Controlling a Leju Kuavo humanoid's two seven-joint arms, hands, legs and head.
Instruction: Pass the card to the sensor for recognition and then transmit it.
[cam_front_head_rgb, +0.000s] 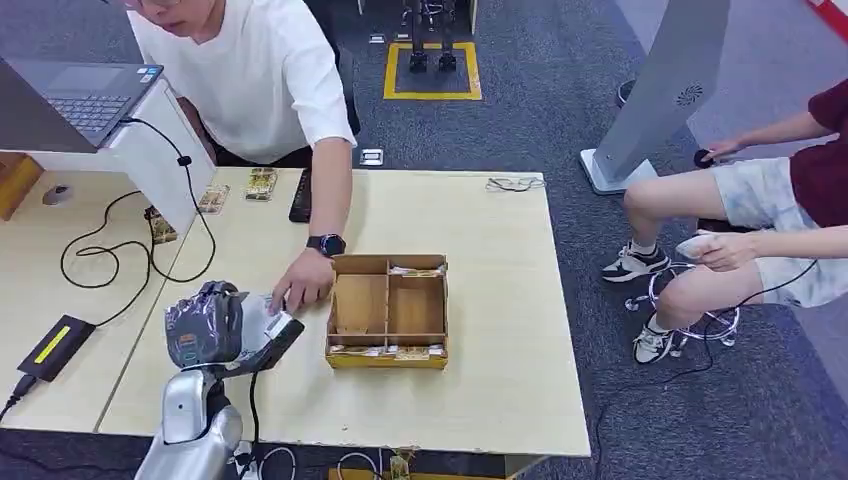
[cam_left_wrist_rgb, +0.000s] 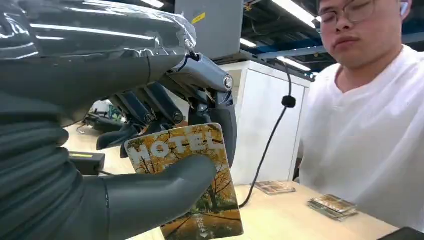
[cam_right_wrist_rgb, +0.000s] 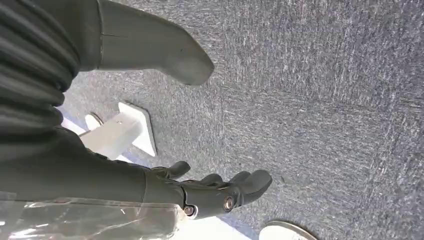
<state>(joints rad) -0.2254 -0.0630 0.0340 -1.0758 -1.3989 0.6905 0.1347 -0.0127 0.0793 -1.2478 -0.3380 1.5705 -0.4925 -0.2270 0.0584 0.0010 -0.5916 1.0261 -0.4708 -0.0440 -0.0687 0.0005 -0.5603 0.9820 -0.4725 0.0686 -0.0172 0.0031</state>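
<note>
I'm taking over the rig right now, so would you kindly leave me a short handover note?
Left hand: grips the autumn-leaf printed HOTEL card above the light wooden table, near a person's hand.
Right hand: hangs over grey carpet, holding nothing.
Wooden compartment box stands on the table beside the left hand.
Done: card picked up.
Left: present it to the sensor, then hand it on.

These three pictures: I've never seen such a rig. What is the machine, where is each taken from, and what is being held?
It is a humanoid robot. The head view looks down on a table holding a wooden box with compartments. A person's hand rests beside the box. The left robot hand holds a hotel card between thumb and fingers, seen close in the left wrist view. The right wrist view shows the right robot hand over carpet, holding nothing.
</note>
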